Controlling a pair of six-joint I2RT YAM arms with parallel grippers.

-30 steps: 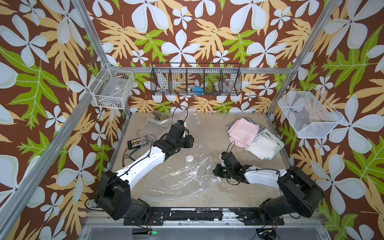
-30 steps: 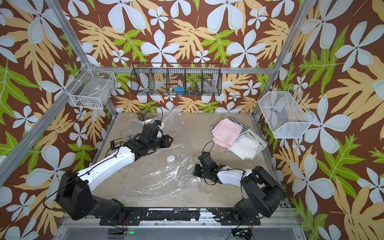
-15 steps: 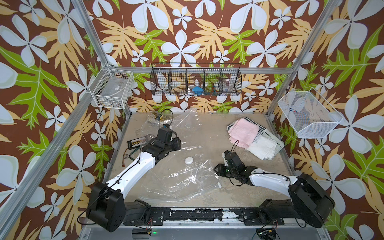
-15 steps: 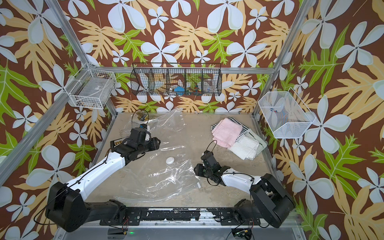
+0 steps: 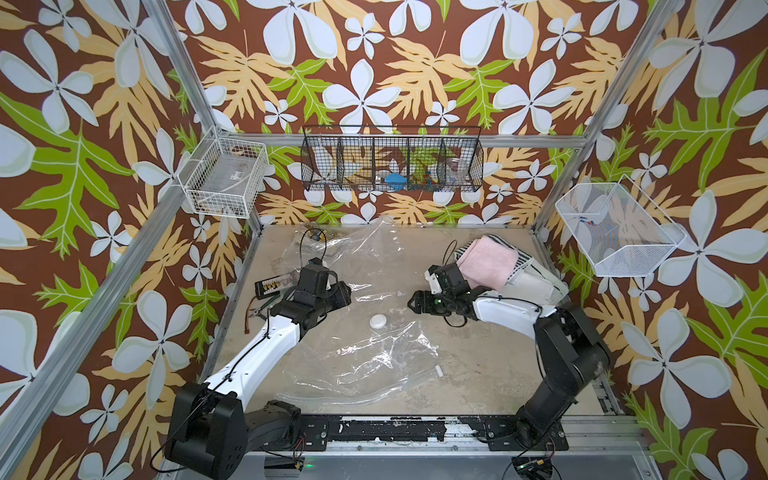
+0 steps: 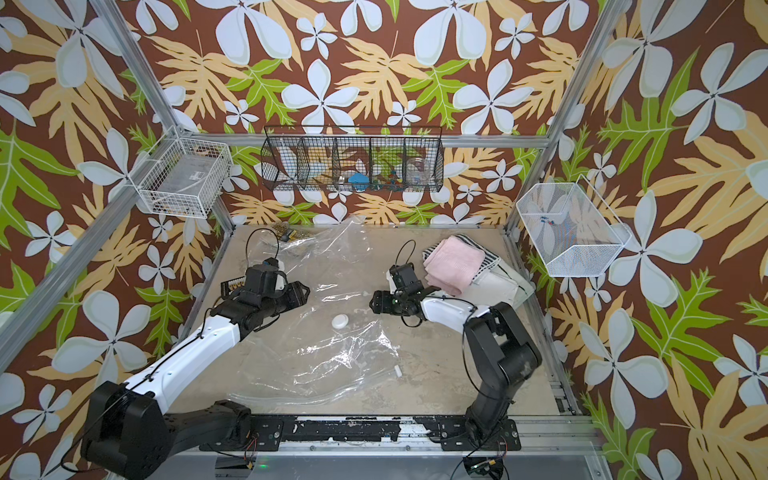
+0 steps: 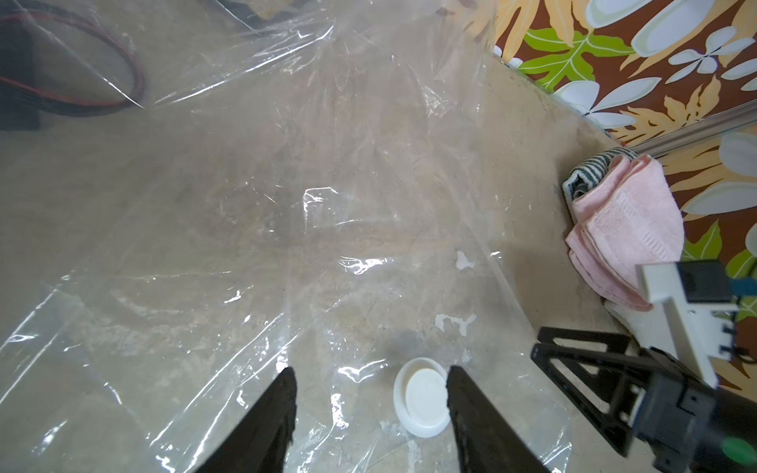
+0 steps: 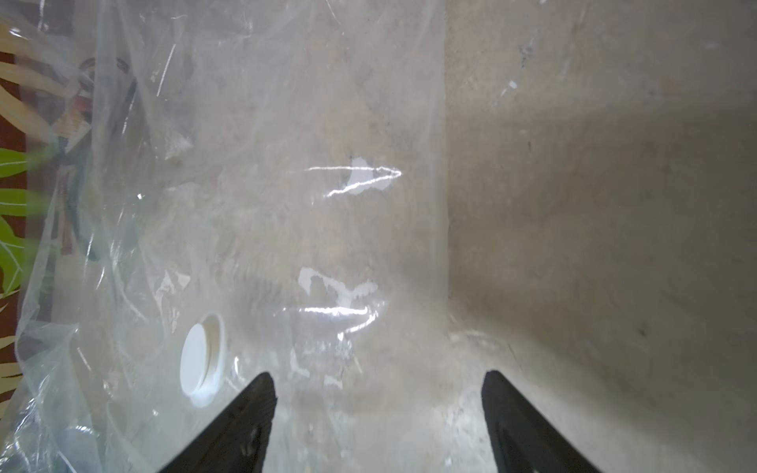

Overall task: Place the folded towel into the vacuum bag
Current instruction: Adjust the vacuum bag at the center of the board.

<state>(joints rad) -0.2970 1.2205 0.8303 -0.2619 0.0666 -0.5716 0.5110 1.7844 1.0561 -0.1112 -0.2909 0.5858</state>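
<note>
The vacuum bag (image 5: 374, 357) (image 6: 336, 357) lies crinkled and transparent across the middle of the table. Its round white valve cap (image 5: 377, 321) (image 7: 424, 397) (image 8: 202, 360) faces up and its small white slider (image 5: 439, 371) sits at the near right edge. The folded towel (image 5: 490, 262) (image 6: 455, 264) (image 7: 626, 229), pink, rests on a pile of other towels at the back right, outside the bag. My left gripper (image 5: 347, 293) (image 7: 370, 376) hovers open over the bag's left part, beside the cap. My right gripper (image 5: 411, 303) (image 8: 377, 376) stands open at the bag's right edge, near the pink towel, holding nothing.
A striped towel (image 5: 505, 245) and a white one (image 5: 536, 286) lie under the pink one. A black bit case (image 5: 272, 286) and cables (image 5: 249, 320) lie at the left edge. Wire baskets (image 5: 392, 164) (image 5: 224, 178) (image 5: 615, 232) hang on the walls.
My right gripper has opened and moved away from the front, towards the towel pile. My left gripper has drawn a little left and nearer. The bag now lies spread flatter.
</note>
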